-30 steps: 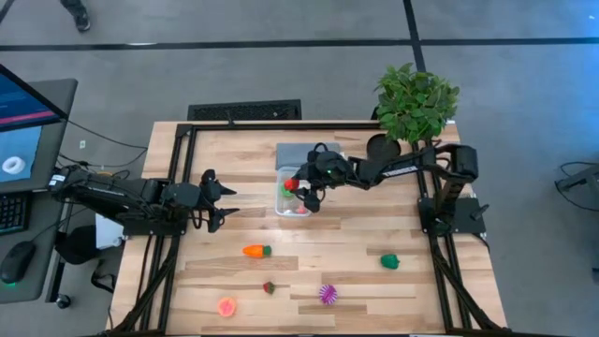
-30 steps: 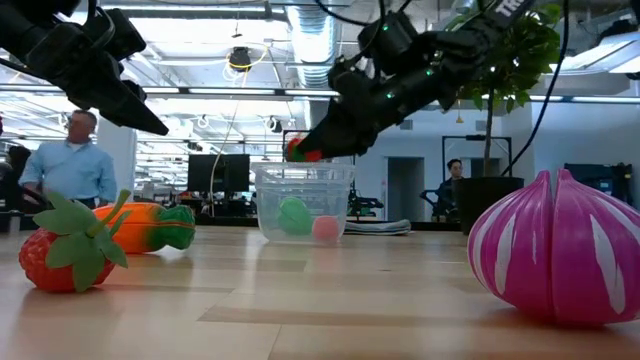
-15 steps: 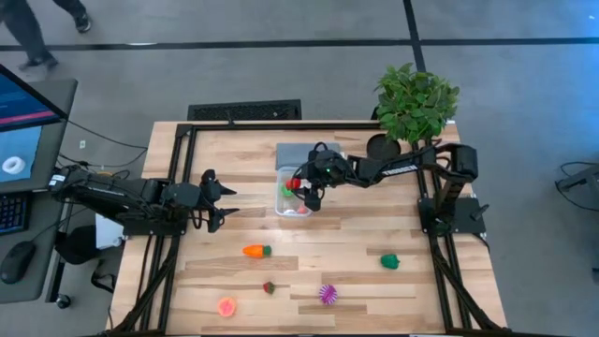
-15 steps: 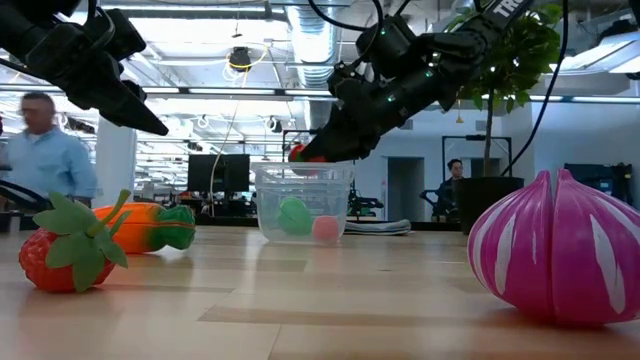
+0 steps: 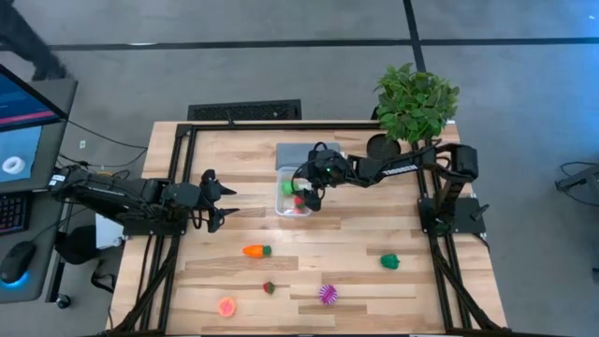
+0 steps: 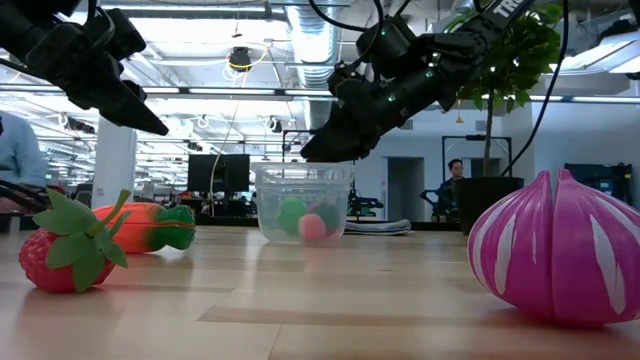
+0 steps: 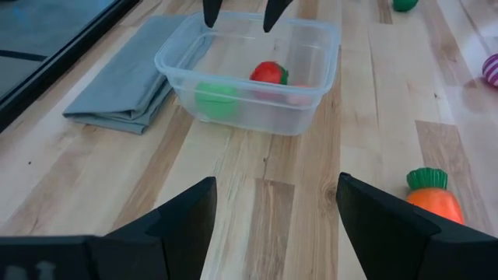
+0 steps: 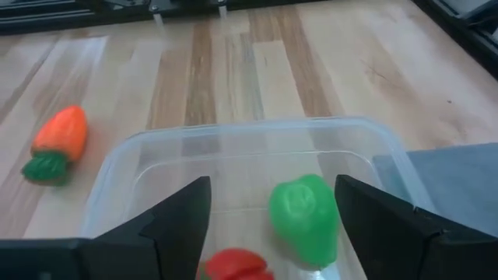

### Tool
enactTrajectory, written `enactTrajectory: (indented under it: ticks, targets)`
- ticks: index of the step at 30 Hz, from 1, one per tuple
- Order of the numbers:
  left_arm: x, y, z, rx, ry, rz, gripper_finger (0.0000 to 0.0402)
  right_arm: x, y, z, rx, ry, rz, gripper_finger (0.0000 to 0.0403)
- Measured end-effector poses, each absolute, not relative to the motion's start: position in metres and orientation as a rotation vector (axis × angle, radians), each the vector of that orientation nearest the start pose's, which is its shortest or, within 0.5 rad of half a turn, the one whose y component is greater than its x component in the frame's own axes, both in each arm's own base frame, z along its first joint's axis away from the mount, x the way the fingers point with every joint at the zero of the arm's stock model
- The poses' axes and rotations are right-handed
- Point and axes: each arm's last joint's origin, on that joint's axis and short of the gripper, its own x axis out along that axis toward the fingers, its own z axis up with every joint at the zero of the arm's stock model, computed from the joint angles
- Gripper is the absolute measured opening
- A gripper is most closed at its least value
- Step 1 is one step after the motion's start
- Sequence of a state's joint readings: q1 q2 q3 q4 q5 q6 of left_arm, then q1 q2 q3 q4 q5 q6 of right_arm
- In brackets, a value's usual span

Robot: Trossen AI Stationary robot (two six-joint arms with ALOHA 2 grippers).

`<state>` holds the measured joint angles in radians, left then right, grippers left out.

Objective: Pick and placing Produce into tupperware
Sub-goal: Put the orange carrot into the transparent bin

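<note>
The clear tub stands on the table beside a grey pad; it also shows in the left wrist view. In it lie a green piece, a red piece and a pink one. My right gripper hangs open and empty just above the tub's rim, as the low view shows. My left gripper is open and empty, above the table to the tub's left. On the table lie an orange carrot, a small strawberry, a striped purple bulb, a pink piece and a green piece.
A folded grey pad lies against the tub's far side. A leafy potted plant stands at the far right corner. A black frame runs along the table's left, far and right edges. People move in the room behind.
My right gripper, which held the red piece just above the tub, has let it go. The red piece has fallen into the tub and lies beside the green and pink pieces. The gripper has stayed over the tub's rim.
</note>
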<state>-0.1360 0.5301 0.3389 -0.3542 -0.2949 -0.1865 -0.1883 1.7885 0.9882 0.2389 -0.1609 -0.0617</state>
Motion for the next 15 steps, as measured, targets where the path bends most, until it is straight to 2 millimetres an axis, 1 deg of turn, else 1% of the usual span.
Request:
enactTrajectory:
  ticks: [3, 8, 12, 15]
  targets:
    - [0.126, -0.009, 0.2, -0.066, 0.516, 0.202, 0.0254, 0.363, -0.064, 0.179, 0.045, 0.578, 0.014, 0.0304]
    - [0.126, -0.01, 0.2, -0.08, 0.515, 0.178, 0.0254, 0.35, -0.055, 0.195, 0.036, 0.635, 0.04, 0.0307]
    - [0.126, -0.01, 0.2, -0.087, 0.511, 0.178, 0.0254, 0.338, -0.042, 0.221, 0.001, 0.605, 0.077, 0.0307]
    - [0.127, -0.011, 0.198, -0.114, 0.496, 0.151, 0.0254, 0.327, -0.03, 0.236, -0.019, 0.611, 0.111, 0.0307]
